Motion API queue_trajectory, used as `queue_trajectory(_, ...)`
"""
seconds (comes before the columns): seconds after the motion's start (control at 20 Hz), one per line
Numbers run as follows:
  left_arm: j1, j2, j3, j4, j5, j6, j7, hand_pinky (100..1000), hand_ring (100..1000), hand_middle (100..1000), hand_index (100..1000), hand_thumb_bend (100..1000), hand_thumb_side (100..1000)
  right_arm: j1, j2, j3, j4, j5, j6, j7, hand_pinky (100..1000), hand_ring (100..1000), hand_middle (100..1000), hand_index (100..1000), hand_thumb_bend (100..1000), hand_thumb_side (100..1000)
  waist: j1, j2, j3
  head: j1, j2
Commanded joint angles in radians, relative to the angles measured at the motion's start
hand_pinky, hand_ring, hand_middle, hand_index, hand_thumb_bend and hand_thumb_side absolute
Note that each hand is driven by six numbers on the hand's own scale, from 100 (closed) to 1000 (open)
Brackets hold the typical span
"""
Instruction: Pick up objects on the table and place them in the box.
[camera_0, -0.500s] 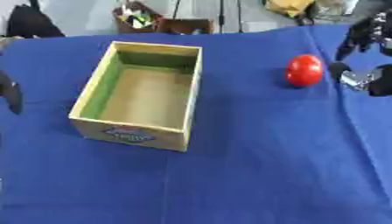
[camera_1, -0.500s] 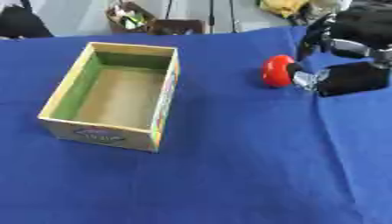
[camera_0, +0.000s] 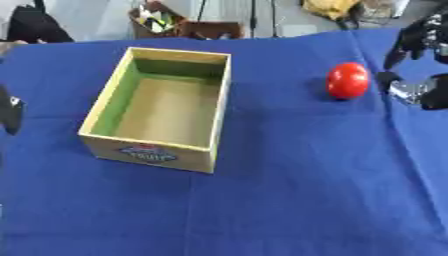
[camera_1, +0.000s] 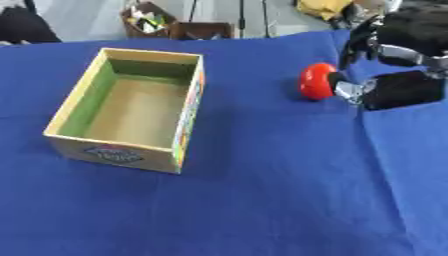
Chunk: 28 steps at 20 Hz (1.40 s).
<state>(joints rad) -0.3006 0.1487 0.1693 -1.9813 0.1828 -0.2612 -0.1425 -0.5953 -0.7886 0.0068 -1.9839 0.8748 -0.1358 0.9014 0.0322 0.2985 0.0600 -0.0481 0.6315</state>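
Observation:
A red round object (camera_1: 317, 81) lies on the blue cloth right of the box. The open cardboard box (camera_0: 218, 107) has a green inner wall, a printed label on its front, and nothing inside. My right hand (camera_1: 398, 87) hangs just right of the red object, open. Its fingers (camera_1: 357, 42) point down above and behind the object, and its thumb lies close beside it. The left eye view shows a small gap between hand and object. A dark part of my left hand (camera_0: 9, 114) shows at the left edge, too little to tell its fingers.
The blue cloth (camera_0: 262, 200) covers the whole table. Beyond the far edge are a carton of clutter (camera_0: 162, 22), a dark bag (camera_0: 35, 25) and something yellow (camera_0: 328, 7).

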Motion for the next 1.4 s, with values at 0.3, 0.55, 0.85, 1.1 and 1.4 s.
queue_trajectory(0.3, -0.011, 0.013, -0.005, -0.019, 0.002, -0.003, -0.002, 100, 233, 346, 684, 100, 730, -0.016, -0.021, -0.009, -0.016, -0.009, 0.000, -0.010, 664, 782, 787, 854, 100, 1000, -0.004, -0.019, 0.000, -0.005, -0.006)
queue_trajectory(0.55, -0.009, 0.013, -0.005, -0.019, 0.002, -0.002, -0.001, 100, 241, 349, 684, 100, 731, -0.035, -0.045, 0.003, -0.016, -0.044, -0.007, -0.016, 810, 936, 937, 989, 338, 885, -0.006, -0.017, 0.002, -0.028, 0.002)
queue_trajectory(0.85, -0.007, 0.014, -0.009, -0.019, 0.004, 0.000, -0.005, 100, 243, 349, 684, 100, 730, -0.090, -0.077, 0.034, 0.075, -0.059, 0.036, 0.002, 763, 919, 957, 1000, 477, 744, -0.007, -0.019, 0.008, -0.044, 0.002)
queue_trajectory(1.1, -0.004, 0.014, -0.011, -0.019, 0.006, 0.002, -0.009, 100, 243, 350, 684, 100, 730, -0.158, -0.073, 0.097, 0.240, -0.067, 0.040, 0.005, 732, 898, 975, 1000, 524, 629, -0.006, -0.022, 0.014, -0.055, 0.004)
queue_trajectory(1.4, -0.002, 0.015, -0.015, -0.019, 0.009, 0.006, -0.014, 100, 243, 349, 684, 100, 731, -0.252, -0.045, 0.138, 0.415, -0.072, 0.023, -0.007, 732, 900, 984, 1000, 515, 594, -0.008, -0.023, 0.018, -0.060, 0.006)
